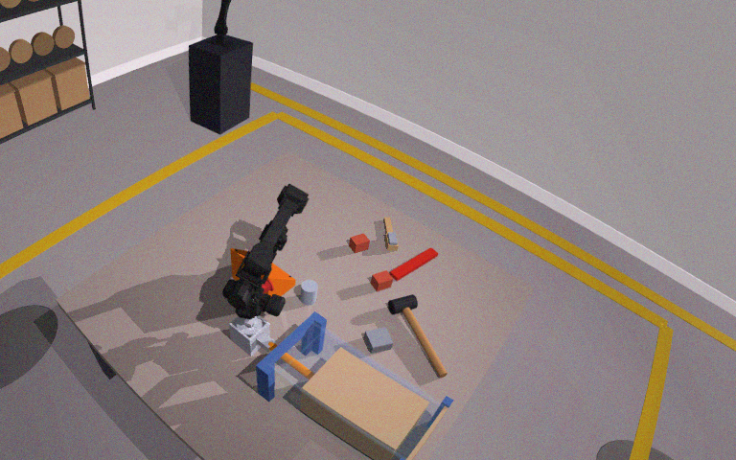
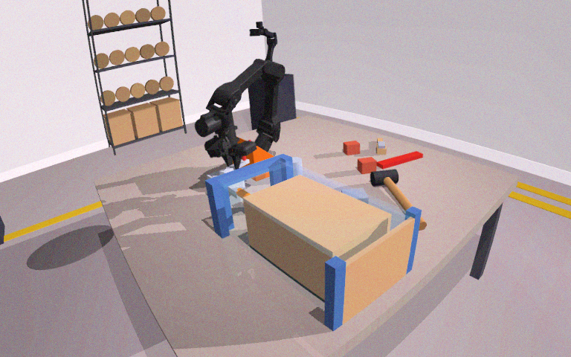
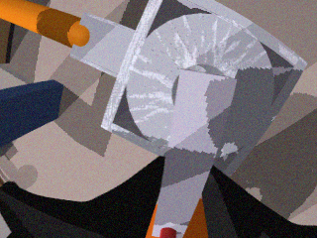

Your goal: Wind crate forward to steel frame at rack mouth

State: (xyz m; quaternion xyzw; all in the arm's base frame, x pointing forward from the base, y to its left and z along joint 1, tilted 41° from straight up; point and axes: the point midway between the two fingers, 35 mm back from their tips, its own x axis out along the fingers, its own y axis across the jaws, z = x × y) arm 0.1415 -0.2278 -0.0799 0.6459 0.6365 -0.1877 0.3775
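Observation:
The hand winch (image 1: 244, 337) (image 3: 154, 59) stands in front of the blue frame (image 1: 288, 341) (image 2: 251, 166) at the rack mouth. The light grey handle (image 3: 195, 109) reaches over the winch's top hole, with a red knob at its other end; its key is hidden. My gripper (image 3: 184, 166) (image 2: 236, 165) is shut on the handle's arm, pointing down beside the winch. The crate (image 1: 366, 393) (image 2: 315, 212) sits flat inside the clear-panelled cubby, its front a gap back from the frame. An orange strap (image 1: 296, 364) (image 2: 243, 193) (image 3: 20, 12) runs from it towards the winch.
An orange angled object (image 1: 286, 280) is behind the winch under the arm, beside a grey cylinder (image 1: 309, 292). To the right are a grey block (image 1: 379, 340), a mallet (image 1: 425, 341), a red bar (image 1: 413, 264), red blocks (image 1: 358, 242) (image 1: 381, 281) and a small wooden piece (image 1: 387, 227).

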